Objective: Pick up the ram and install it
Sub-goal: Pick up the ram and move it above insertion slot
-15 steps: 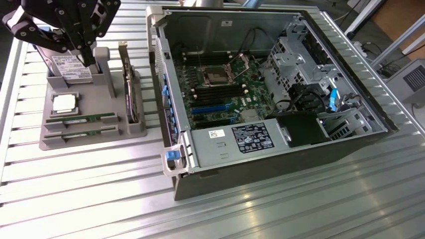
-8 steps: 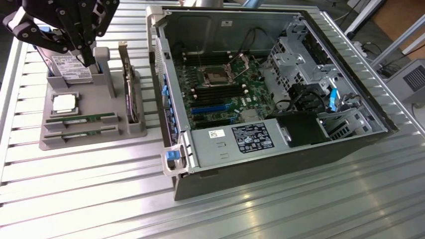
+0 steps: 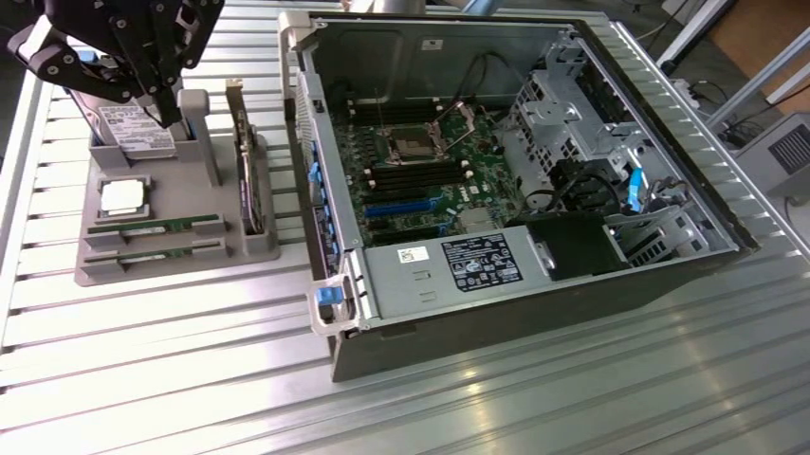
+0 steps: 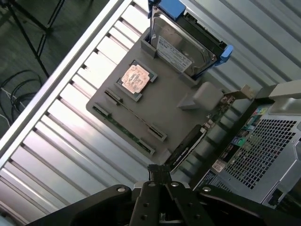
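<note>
Two ram sticks lie edge-up in the slots of a grey holder tray (image 3: 177, 270): one ram stick (image 3: 152, 226) and a second ram stick (image 3: 152, 251) just in front of it. In the wrist view the ram (image 4: 123, 130) is a thin green line along the tray's (image 4: 164, 110) edge. My black gripper (image 3: 167, 116) hangs above the tray's far end, over the hard drive (image 3: 133, 128), well clear of the ram. Its fingers (image 4: 155, 172) are shut, with nothing between them.
The tray also carries a silver CPU chip (image 3: 123, 194) and an upright expansion card (image 3: 247, 171). To the exterior view's right lies the open computer case (image 3: 506, 161), with the motherboard's (image 3: 418, 175) dark memory slots and a power supply (image 3: 456, 270). Ribbed metal table all around.
</note>
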Robot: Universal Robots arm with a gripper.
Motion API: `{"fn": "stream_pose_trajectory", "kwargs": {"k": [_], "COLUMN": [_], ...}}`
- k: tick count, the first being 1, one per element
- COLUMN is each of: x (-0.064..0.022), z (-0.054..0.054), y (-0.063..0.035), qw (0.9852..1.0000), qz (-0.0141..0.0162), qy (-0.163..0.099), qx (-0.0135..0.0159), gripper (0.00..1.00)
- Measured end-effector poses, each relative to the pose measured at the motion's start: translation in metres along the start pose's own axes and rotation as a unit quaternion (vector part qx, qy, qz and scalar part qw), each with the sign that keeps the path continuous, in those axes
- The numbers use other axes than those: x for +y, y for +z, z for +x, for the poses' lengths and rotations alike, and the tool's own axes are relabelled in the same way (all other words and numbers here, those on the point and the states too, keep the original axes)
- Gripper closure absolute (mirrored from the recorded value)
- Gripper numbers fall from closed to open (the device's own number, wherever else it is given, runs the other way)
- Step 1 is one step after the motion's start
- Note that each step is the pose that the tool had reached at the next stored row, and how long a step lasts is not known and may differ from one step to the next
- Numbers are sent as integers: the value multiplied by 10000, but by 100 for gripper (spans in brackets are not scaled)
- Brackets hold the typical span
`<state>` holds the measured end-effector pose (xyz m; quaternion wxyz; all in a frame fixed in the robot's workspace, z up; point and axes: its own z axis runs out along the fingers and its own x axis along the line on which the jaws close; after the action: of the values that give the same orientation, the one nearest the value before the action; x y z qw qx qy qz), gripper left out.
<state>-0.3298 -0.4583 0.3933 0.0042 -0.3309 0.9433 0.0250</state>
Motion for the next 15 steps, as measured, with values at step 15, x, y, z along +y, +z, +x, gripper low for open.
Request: {"fn": "stream_pose_trajectory", "kwargs": {"k": [15], "x": [0], "z": [0], "y": [0], "qw": [9986], "qz": [-13], "qy": [-524], "qx": [24], "gripper": [90]}}
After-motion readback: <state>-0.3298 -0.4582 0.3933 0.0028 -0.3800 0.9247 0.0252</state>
